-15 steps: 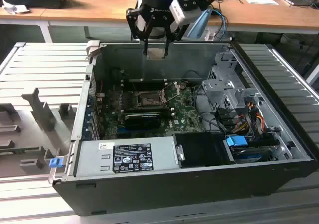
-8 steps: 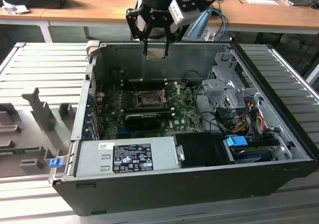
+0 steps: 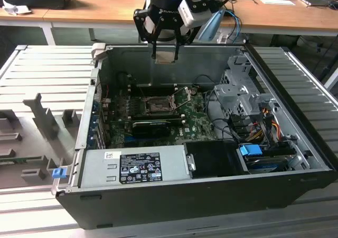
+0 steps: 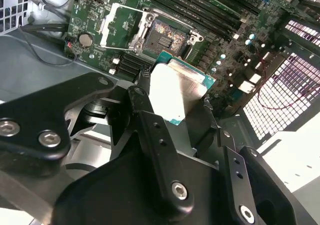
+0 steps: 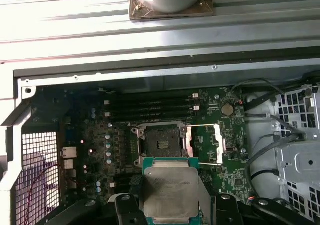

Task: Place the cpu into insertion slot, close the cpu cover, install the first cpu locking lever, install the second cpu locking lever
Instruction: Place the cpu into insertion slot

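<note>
My gripper (image 3: 165, 56) hangs above the open computer case, shut on the cpu (image 3: 166, 57), a flat square chip with a pale metal face. In both wrist views the cpu (image 5: 169, 190) (image 4: 177, 85) sits between the black fingers (image 4: 145, 100), held by its edges. Below it on the green board lies the insertion slot (image 5: 162, 145) (image 4: 167, 35) (image 3: 157, 106), bare and dark with a metal rim. The cpu cover (image 5: 206, 142) (image 4: 117, 22) is swung open beside the slot. The cpu is well above the slot and touches nothing else.
A black card (image 3: 150, 126) lies in front of the slot, with memory slots (image 5: 150, 107) behind it. A grey power supply (image 3: 134, 166) fills the case front; the drive cage (image 3: 237, 95) and cables stand on the exterior view's right. The case walls (image 3: 95, 90) ring the board.
</note>
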Controlling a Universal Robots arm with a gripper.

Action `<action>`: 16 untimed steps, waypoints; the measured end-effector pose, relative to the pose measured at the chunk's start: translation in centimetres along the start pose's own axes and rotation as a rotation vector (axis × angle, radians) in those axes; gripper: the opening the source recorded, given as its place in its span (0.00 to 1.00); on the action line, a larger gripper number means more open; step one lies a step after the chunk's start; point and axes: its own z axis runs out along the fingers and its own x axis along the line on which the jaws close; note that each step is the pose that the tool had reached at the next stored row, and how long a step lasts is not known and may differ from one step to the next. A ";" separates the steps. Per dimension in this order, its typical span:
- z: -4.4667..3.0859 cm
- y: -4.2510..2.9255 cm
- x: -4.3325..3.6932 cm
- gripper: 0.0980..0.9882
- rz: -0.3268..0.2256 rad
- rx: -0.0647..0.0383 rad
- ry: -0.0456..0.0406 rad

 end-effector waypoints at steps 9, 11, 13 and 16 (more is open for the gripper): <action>0.00 0.00 0.00 0.48 0.036 -0.001 -0.0032; 0.00 0.00 0.00 0.48 0.040 -0.001 -0.0035; -0.01 0.00 0.00 0.48 0.044 -0.001 -0.0039; 0.00 0.00 0.00 0.48 0.051 -0.001 -0.0045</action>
